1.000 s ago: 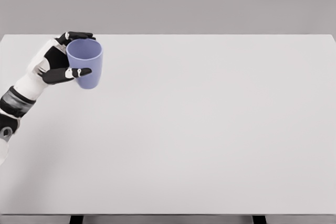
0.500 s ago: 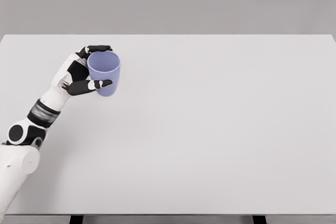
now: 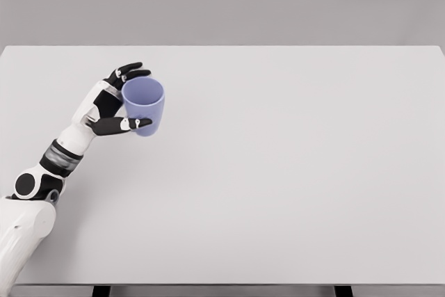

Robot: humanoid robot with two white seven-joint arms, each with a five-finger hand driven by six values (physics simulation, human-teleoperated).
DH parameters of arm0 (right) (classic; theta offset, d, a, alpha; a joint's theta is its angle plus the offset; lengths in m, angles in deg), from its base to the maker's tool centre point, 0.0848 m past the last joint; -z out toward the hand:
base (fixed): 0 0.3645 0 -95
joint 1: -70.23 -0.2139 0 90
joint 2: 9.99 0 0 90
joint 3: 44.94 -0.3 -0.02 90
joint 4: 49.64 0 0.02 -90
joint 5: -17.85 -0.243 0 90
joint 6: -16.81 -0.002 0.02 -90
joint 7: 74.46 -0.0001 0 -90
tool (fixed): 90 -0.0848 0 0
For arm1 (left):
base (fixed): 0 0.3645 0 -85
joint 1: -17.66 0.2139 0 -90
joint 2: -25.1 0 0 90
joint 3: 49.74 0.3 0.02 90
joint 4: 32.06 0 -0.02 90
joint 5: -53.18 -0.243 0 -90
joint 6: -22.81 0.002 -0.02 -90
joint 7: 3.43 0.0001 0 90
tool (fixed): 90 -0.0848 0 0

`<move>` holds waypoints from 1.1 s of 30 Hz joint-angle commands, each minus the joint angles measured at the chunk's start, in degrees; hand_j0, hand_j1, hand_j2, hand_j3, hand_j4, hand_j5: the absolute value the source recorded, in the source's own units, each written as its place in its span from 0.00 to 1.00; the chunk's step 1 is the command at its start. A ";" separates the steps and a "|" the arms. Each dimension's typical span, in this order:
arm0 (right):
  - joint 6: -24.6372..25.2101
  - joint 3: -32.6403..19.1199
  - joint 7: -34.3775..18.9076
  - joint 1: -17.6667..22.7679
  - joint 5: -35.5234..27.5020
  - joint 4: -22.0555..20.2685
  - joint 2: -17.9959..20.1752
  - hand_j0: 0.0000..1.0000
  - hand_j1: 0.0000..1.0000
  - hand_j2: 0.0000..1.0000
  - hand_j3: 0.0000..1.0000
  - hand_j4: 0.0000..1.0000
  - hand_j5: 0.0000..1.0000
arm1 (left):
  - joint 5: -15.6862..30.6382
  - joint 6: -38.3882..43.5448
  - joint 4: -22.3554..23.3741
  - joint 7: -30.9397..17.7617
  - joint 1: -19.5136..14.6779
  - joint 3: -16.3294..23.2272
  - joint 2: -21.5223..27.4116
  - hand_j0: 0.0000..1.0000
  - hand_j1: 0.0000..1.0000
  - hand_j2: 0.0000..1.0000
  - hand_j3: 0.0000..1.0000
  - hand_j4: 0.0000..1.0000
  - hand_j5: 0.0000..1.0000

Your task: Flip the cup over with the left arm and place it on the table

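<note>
My left arm (image 3: 31, 210) enters at the lower left corner of the frame, white shell first, then the dark elbow joint, then the forearm rising toward the left-centre. At its end my left hand (image 3: 115, 106) is wrapped around the cup (image 3: 144, 106): the thumb lies across the near side of the wall and the other fingers (image 3: 131, 71) curl behind the rim at the far side, so the grip is narrow and closed on the cup's body.

The cup sits in the left-centre of the frame, mouth up and tipped slightly toward me, so I can see into its lavender interior. Whether its base touches the table (image 3: 292, 172) or hangs just above it, I cannot tell from this angle.

I judge the cup to be light, stiff and smooth-walled, probably plastic, with no handle. It should not deform under my fingers, but a smooth tapered wall can slide, and since it narrows toward the base a loose grip could let it slip downward. The middle of the wall, thumb opposite fingers, seems the right place to hold; pinching the rim alone would let it swing.

Beyond the cup the white table runs to its far edge against a plain grey backdrop. My right hand does not show.
</note>
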 commanded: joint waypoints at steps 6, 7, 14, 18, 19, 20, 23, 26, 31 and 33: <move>0.00 0.00 -0.01 0.00 -0.01 0.00 0.00 1.00 1.00 1.00 1.00 1.00 1.00 | 0.23 -0.07 -0.10 -0.03 0.00 -0.81 -0.40 1.00 1.00 1.00 1.00 1.00 1.00; 0.00 0.00 -0.01 0.00 -0.01 0.00 0.00 1.00 1.00 1.00 1.00 1.00 1.00 | 0.23 -0.07 -0.10 -0.03 0.00 -0.81 -0.40 1.00 1.00 1.00 1.00 1.00 1.00; 0.00 0.00 -0.01 0.00 -0.01 0.00 0.00 1.00 1.00 1.00 1.00 1.00 1.00 | 0.23 -0.07 -0.54 -0.03 0.00 -1.43 -0.40 1.00 1.00 1.00 1.00 1.00 1.00; 0.00 0.00 -0.01 0.00 -0.01 0.00 0.00 1.00 1.00 1.00 1.00 1.00 1.00 | 0.49 -0.07 -1.77 -0.03 0.00 -1.52 0.48 1.00 1.00 1.00 1.00 1.00 1.00; 0.00 0.00 -0.01 0.00 -0.01 0.00 0.00 1.00 1.00 1.00 1.00 1.00 1.00 | 0.67 -0.07 -2.65 -0.03 0.00 -1.60 0.92 1.00 1.00 1.00 1.00 1.00 1.00; 0.00 0.00 -0.01 0.00 -0.01 0.00 0.00 1.00 1.00 1.00 1.00 1.00 1.00 | 0.93 -0.07 -4.32 -0.03 0.00 -2.30 1.89 1.00 1.00 1.00 1.00 1.00 1.00; 0.00 0.00 -0.01 0.00 -0.01 0.00 0.00 1.00 1.00 1.00 1.00 1.00 1.00 | 0.49 -0.07 -8.36 -0.03 -0.35 -2.57 6.01 1.00 1.00 1.00 1.00 1.00 1.00; 0.00 0.00 -0.01 0.00 -0.01 0.00 0.00 1.00 1.00 1.00 1.00 1.00 1.00 | -0.65 -0.07 -7.58 -0.03 -0.53 -2.48 16.38 1.00 1.00 1.00 1.00 1.00 1.00; 0.00 0.00 -0.01 0.00 -0.01 0.00 0.00 1.00 1.00 1.00 1.00 1.00 1.00 | -31.30 -0.07 -9.95 -0.03 -5.01 -1.08 25.88 1.00 1.00 1.00 1.00 1.00 1.00; 0.00 0.00 -0.01 0.00 -0.01 0.00 0.00 1.00 1.00 1.00 1.00 1.00 1.00 | -34.14 -0.07 -9.86 -0.03 -5.36 -0.99 25.79 1.00 1.00 1.00 1.00 1.00 1.00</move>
